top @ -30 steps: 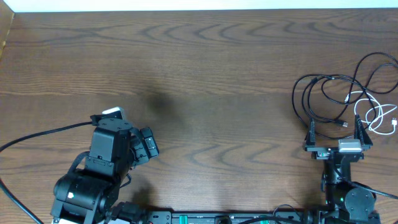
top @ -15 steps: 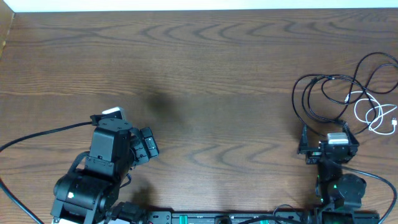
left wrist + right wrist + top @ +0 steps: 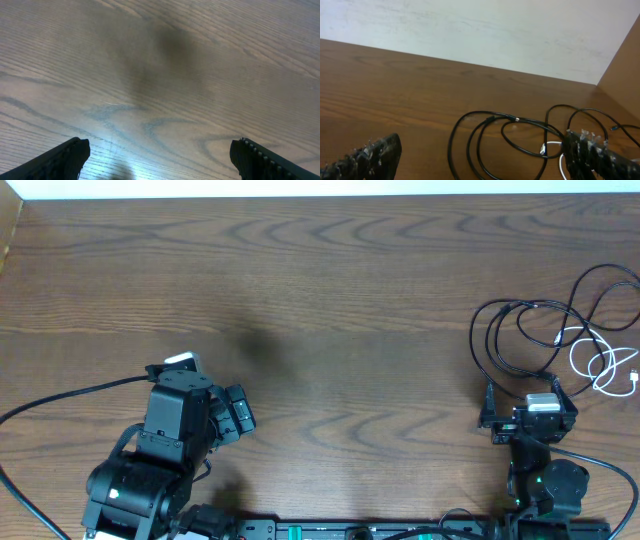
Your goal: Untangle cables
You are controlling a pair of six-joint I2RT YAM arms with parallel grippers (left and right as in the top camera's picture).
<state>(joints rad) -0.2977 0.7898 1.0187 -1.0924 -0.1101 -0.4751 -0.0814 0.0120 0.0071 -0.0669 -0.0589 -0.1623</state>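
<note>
Several thin black cables lie in loose overlapping loops near the right edge of the wooden table, tangled with one coiled white cable

We see a dark brown wooden table with wavy grain; a dim shadow lies left of its middle; behind its far edge we find a plain off-white wall, faintly scuffed; a brown wooden side panel rises at the right corner; the light is soft

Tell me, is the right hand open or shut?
Open: the right hand has its fingers wide apart, gripping nothing; the cables lie ahead.
</note>
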